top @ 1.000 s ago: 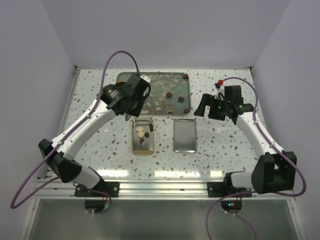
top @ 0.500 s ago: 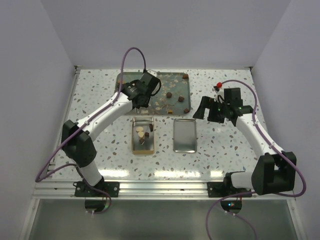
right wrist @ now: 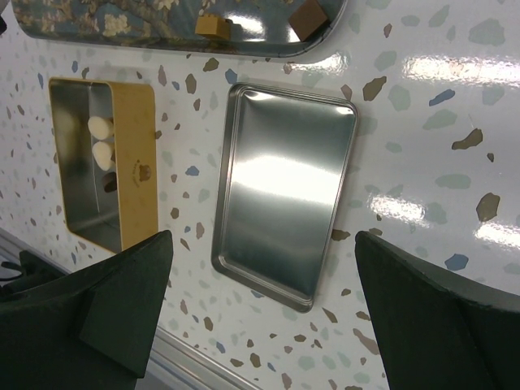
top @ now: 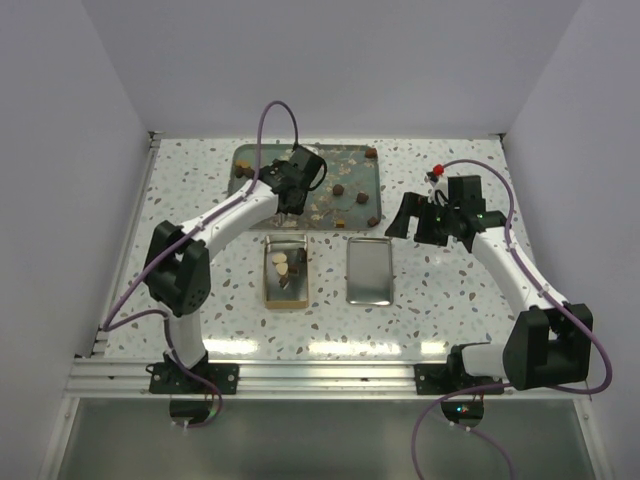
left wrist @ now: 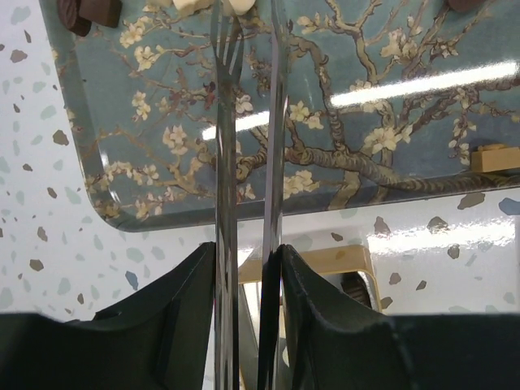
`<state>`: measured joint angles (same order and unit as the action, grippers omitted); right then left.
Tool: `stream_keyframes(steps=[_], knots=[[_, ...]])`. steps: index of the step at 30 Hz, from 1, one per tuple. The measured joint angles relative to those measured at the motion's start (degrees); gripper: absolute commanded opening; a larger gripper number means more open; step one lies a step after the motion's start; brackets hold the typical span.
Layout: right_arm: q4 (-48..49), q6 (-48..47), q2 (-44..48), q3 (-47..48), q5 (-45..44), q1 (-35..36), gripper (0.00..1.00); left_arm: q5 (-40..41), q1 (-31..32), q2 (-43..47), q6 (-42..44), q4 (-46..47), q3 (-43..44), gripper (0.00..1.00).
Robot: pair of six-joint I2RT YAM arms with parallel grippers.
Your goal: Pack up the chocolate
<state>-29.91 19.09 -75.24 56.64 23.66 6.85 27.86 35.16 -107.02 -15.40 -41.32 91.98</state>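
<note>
Dark chocolate pieces [top: 338, 189] lie on the blue floral tray [top: 352, 165]; one more sits at its far right corner [top: 371, 153]. The gold tin [top: 284, 295] holds cream [right wrist: 101, 127] and dark pieces. My left gripper [top: 296, 186] is over the tray's left half, shut on thin metal tongs [left wrist: 227, 162]. The blades stand slightly apart, with nothing visible between them and their tips out of frame. Cream pieces [left wrist: 188, 5] and dark pieces [left wrist: 89, 10] lie near the tips. My right gripper [top: 405, 215] is open and empty, above the table to the right of the tray.
The tin's silver lid [top: 369, 270] lies upturned to the right of the gold tin, also in the right wrist view [right wrist: 284, 195]. A caramel square [right wrist: 213, 26] and a brown square [right wrist: 309, 18] sit at the tray's near edge. White walls enclose the table.
My left arm has swung right and farther out, carrying the tongs from the tray's left edge to over its left half. My right arm has not moved.
</note>
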Motion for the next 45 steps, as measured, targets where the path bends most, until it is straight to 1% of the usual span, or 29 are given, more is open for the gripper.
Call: stream_keyframes(steps=[13,27,30,31,33,40,45], knots=[[0.0,0.0,-0.1,0.0,0.0,0.0,0.97,-2.7,-3.9,-2.1,0.0,3.0,-1.0,0.41],[0.0,-0.1,-0.9,0.0,0.1,0.0,0.97,-4.4,-4.5,-6.3,0.2,3.9,-0.2,0.41],[0.0,-0.1,-0.9,0.0,0.1,0.0,0.97,-4.6,-4.7,-6.3,0.2,3.9,0.0,0.35],[0.0,-0.1,-0.9,0.0,0.1,0.0,0.97,-4.7,-4.8,-6.3,0.3,3.9,0.0,0.32],[-0.1,-0.1,-0.9,0.0,0.1,0.0,0.97,-4.8,-4.9,-6.3,0.7,4.0,0.2,0.30],[-0.1,-0.1,-0.9,0.5,0.1,0.0,0.97,-7.3,-4.9,-5.7,2.0,3.9,0.4,0.30],[-0.1,-0.1,-1.4,1.2,0.1,0.0,0.97,-9.9,-4.9,-1.9,3.1,3.1,0.0,0.30]])
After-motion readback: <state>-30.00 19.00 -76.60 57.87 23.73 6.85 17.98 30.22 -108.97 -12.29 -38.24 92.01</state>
